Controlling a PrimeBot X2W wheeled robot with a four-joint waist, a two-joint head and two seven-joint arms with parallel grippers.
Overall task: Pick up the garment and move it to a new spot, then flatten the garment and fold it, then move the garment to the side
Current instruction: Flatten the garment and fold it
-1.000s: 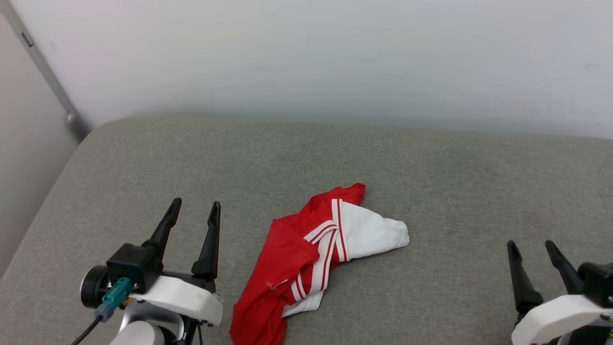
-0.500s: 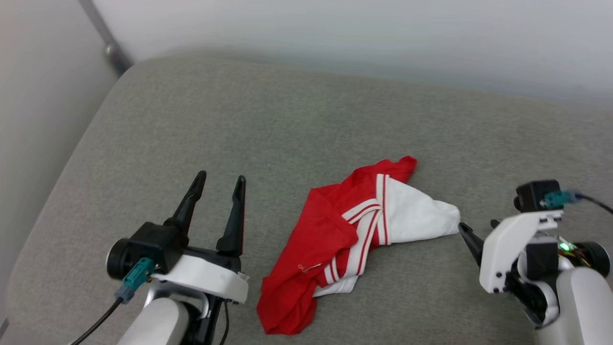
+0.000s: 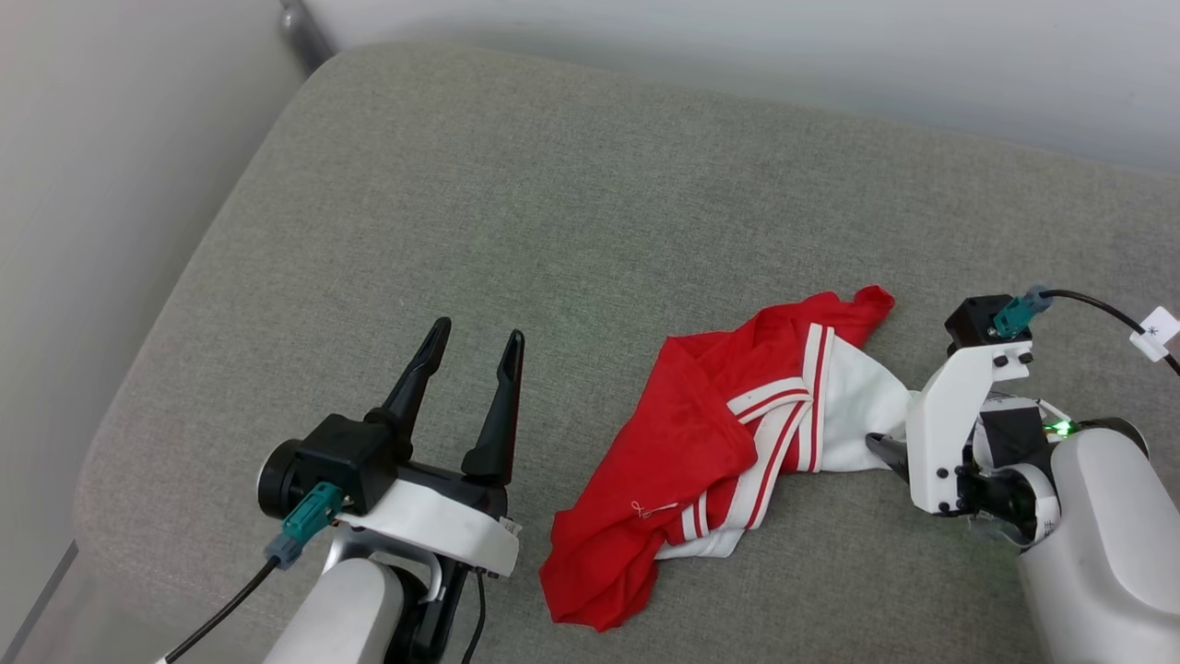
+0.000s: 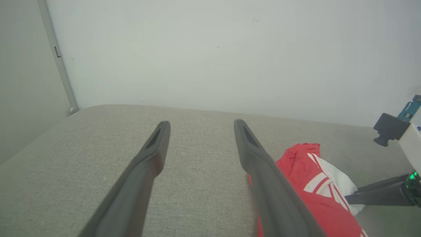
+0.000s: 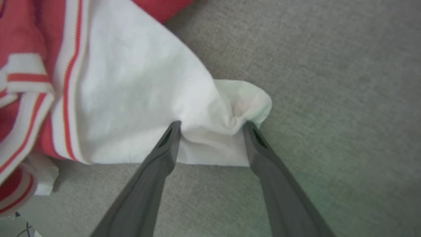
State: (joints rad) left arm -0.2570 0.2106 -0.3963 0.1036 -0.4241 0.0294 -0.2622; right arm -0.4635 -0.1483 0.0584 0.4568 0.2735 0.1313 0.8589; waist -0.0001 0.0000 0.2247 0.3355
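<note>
The crumpled red jersey point(image 3: 710, 452) lies on the grey cushion point(image 3: 553, 231), long axis near-left to far-right, its white sleeve point(image 5: 138, 82) pointing right. The right gripper point(image 5: 212, 125) straddles the sleeve tip, jaws spread and not clamped. The left gripper point(image 3: 479, 328) is wide apart and empty.

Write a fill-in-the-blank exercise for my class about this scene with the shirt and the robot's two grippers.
1. The shirt lies crumpled on a ____ cushion.
2. The right gripper has its fingers on either side of the tip of the ____ sleeve.
3. The left gripper is ____, with nothing between its fingers.
4. The main body of the shirt is ____.

Missing words: grey; white; open; red.
</note>
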